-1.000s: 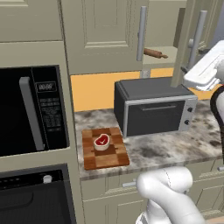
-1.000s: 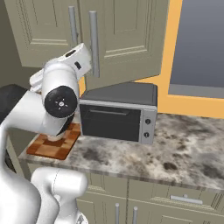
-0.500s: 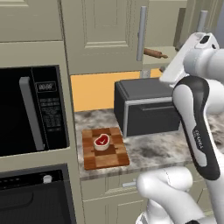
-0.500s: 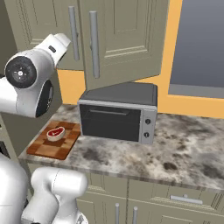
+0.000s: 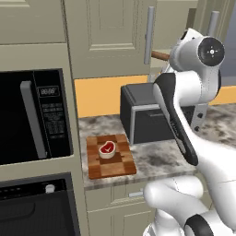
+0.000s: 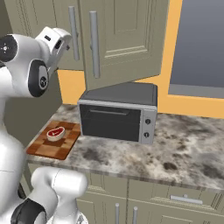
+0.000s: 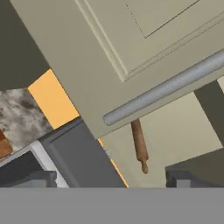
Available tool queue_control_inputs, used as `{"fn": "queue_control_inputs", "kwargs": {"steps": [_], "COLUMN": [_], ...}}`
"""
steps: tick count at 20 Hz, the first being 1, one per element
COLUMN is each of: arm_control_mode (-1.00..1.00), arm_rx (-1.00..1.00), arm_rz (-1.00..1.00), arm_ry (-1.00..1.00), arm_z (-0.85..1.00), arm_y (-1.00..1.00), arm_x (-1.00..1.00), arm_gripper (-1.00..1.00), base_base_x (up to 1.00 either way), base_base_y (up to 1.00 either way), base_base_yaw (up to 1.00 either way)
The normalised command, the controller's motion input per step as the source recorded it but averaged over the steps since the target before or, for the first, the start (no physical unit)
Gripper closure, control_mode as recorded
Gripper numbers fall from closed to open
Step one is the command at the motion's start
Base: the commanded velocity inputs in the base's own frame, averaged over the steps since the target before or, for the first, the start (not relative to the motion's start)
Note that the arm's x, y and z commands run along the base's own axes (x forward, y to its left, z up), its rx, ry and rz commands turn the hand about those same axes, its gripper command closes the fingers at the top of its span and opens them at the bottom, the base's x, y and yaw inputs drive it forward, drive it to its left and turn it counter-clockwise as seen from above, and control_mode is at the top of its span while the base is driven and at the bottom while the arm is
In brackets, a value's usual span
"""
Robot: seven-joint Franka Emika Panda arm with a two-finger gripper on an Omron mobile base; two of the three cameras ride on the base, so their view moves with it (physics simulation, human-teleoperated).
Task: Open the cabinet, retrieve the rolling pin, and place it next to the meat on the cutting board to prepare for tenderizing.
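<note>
The arm has swung up toward the cabinet [image 7: 144, 57], its tool [image 7: 111, 181] spread empty just below the rolling pin [image 7: 139, 144], ready to retrieve it.

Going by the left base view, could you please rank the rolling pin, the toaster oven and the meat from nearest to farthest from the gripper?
1. Rolling pin, poking out beside the hand, up in the cabinet.
2. Toaster oven, on the counter below.
3. Meat, on the cutting board, low left.
</note>
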Motion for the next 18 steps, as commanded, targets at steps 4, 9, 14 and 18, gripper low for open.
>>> {"fn": "queue_control_inputs", "kwargs": {"steps": [4, 9, 14, 18], "arm_control_mode": [-1.00, -1.00, -1.00, -1.00], "arm_rx": [-0.16, -0.12, -0.06, -0.03], "arm_rz": [-0.18, -0.20, -0.13, -0.12], "arm_ry": [0.12, 0.09, 0.08, 0.04], "arm_z": [-0.14, -0.13, -0.08, -0.08], "arm_y": [-0.01, -0.08, -0.17, -0.24], "arm_x": [0.37, 0.41, 0.42, 0.28], "arm_gripper": [-1.00, -1.00, -1.00, -1.00], "base_base_x": [0.00, 0.00, 0.00, 0.00], "base_base_y": [0.00, 0.00, 0.00, 0.00], "base_base_yaw": [0.00, 0.00, 0.00, 0.00]}}
